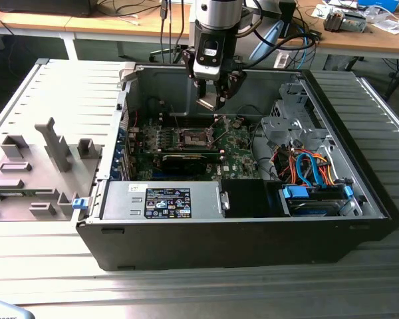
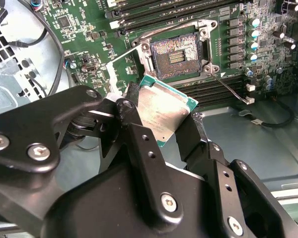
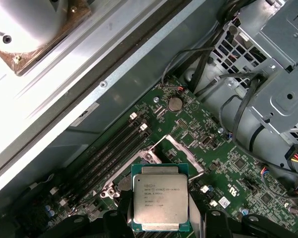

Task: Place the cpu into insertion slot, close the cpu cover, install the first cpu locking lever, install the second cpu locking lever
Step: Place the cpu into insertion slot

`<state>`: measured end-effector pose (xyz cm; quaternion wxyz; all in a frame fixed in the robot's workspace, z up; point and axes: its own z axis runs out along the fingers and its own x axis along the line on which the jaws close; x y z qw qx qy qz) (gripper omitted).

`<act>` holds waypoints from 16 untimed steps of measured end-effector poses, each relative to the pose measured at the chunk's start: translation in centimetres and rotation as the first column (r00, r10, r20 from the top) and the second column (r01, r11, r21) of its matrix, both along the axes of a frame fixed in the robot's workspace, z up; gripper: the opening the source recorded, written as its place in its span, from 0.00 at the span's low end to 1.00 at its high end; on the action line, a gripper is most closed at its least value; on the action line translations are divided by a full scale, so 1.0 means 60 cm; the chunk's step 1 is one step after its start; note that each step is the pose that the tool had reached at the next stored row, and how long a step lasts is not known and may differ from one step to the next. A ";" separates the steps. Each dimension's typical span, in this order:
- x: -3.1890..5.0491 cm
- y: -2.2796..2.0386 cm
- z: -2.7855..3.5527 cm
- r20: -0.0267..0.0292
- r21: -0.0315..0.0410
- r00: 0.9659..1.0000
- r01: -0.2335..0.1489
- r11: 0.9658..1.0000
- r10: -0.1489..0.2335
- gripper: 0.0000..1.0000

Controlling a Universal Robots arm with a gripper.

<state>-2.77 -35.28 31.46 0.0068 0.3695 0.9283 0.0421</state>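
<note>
- The black two-fingered gripper (image 1: 213, 96) is hanging inside the open black metal computer case (image 1: 253, 246), which is lying on its side on a grey slatted table (image 1: 53, 93).
- Its fingers (image 2: 188, 131) are clamping narrowly on the cpu (image 3: 159, 201), a small flat square chip with a dull silver-grey metal face and a green rim.
- The chip is sitting between the fingertips, and its metal face is showing in both wrist views.
- In the exterior view the insertion slot (image 1: 189, 137), a small square socket with a dark centre and a silvery rim, is lying at about seven o'clock from the gripper tip, apart from the chip.
- The socket's dark pin field is lying uncovered on the green circuit board (image 1: 243, 149).
- The cpu cover (image 3: 188, 151), a thin silvery metal frame plate, is standing swung open at the slot's edge.
- A grey metal drive cage (image 1: 286, 119) is sitting at about three o'clock from the slot.
</note>
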 end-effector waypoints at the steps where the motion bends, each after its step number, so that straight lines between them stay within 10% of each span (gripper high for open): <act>1: 0.000 0.0000 0.000 0.000 0.000 1.000 0.001 1.000 -0.001 0.54; 16: 0.000 0.0000 0.000 0.000 0.000 1.000 0.012 1.000 -0.012 0.54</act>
